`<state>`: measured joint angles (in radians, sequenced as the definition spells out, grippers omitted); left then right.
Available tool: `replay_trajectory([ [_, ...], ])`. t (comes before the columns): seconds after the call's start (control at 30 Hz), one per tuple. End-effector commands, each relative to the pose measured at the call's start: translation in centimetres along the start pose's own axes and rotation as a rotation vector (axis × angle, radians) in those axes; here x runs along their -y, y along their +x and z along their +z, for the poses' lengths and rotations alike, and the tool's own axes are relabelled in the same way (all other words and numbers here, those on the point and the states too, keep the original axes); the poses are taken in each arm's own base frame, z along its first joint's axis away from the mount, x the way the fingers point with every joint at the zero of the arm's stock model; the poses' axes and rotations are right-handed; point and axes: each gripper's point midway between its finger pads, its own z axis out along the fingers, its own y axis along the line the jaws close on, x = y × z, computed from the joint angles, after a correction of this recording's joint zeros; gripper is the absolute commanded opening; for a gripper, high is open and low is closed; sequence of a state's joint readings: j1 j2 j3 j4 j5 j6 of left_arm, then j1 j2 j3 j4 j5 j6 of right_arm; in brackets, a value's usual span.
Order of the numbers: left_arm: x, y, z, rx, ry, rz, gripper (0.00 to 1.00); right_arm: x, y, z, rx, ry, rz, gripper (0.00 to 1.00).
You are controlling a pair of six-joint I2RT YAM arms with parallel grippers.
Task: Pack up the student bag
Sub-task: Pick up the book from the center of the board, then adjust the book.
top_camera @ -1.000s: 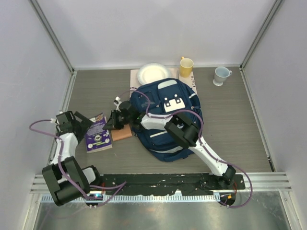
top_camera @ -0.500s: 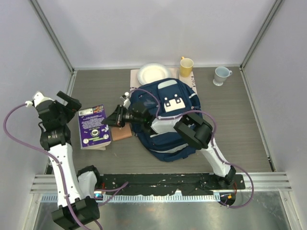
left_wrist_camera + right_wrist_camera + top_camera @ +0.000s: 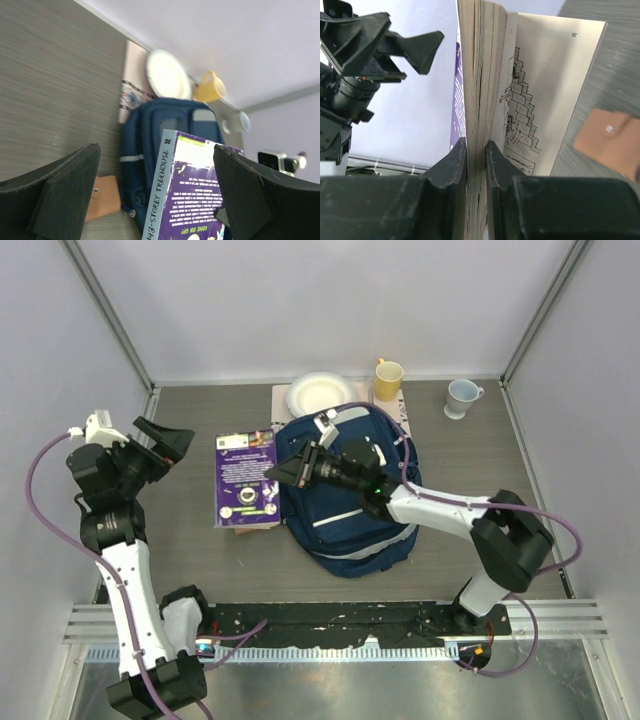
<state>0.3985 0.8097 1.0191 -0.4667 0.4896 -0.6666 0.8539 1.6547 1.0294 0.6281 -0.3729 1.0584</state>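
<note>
Above the grey table (image 3: 480, 520), the right gripper (image 3: 279, 472) is being pressed narrow onto a purple book (image 3: 247, 478) by its pages (arm stretched leftward across the student bag (image 3: 350, 530), lying mid-table); the left gripper (image 3: 172, 443) is being held wide, raised, apart.

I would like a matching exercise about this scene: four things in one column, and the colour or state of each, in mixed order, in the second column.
Things:
1. book
2. mug
3. left gripper
4. student bag

States:
A. open, holding nothing
B. navy with thin white stripes, lying flat
C. yellow, standing upright
D. purple cover, clamped in the right gripper

Pairs: 1-D, 2-C, 3-A, 4-B
</note>
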Motion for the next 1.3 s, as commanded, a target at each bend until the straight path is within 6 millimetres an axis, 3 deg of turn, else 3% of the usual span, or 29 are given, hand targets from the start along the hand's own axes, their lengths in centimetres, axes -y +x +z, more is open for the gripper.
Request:
replay_trajectory([
  [0.0,5.1,2.9,0.5,-0.139,0.315,-0.009,1.0,0.8,-2.0,-3.9,0.089,0.077,-0.076,0.01],
  [0.03,5.3,3.8,0.9,-0.172,0.326,-0.005,1.0,1.9,-1.6,-4.8,0.085,0.103,-0.067,0.01],
  [0.07,5.4,4.9,1.2,-0.202,0.334,0.0,0.99,0.9,-2.2,-5.8,0.105,0.085,-0.075,0.01],
  [0.13,6.4,7.8,1.6,-0.263,0.362,0.039,1.0,1.9,-2.5,-7.3,0.114,0.117,-0.068,0.01],
  [0.17,7.4,9.3,1.5,-0.295,0.397,0.059,1.0,0.9,-3.1,-8.2,0.132,0.104,-0.081,0.01],
  [0.47,8.0,17.0,2.4,-0.426,0.488,0.048,1.0,0.0,-2.3,-11.6,0.134,0.126,-0.083,0.01],
  [0.63,9.3,18.3,3.0,-0.432,0.567,0.022,1.0,-1.5,-1.8,-12.1,0.119,0.063,-0.081,0.01],
  [0.83,11.9,18.2,2.7,-0.436,0.716,-0.018,0.99,-2.0,-0.6,-12.3,0.069,0.003,-0.081,0.01],
  [0.97,13.4,19.6,1.7,-0.518,0.821,-0.021,0.95,-2.5,-0.6,-12.4,0.075,-0.035,-0.108,0.01],
  [1.27,12.6,21.6,1.1,-0.612,0.84,-0.042,0.86,-2.9,-1.7,-12.5,0.103,-0.06,-0.125,0.01],
])
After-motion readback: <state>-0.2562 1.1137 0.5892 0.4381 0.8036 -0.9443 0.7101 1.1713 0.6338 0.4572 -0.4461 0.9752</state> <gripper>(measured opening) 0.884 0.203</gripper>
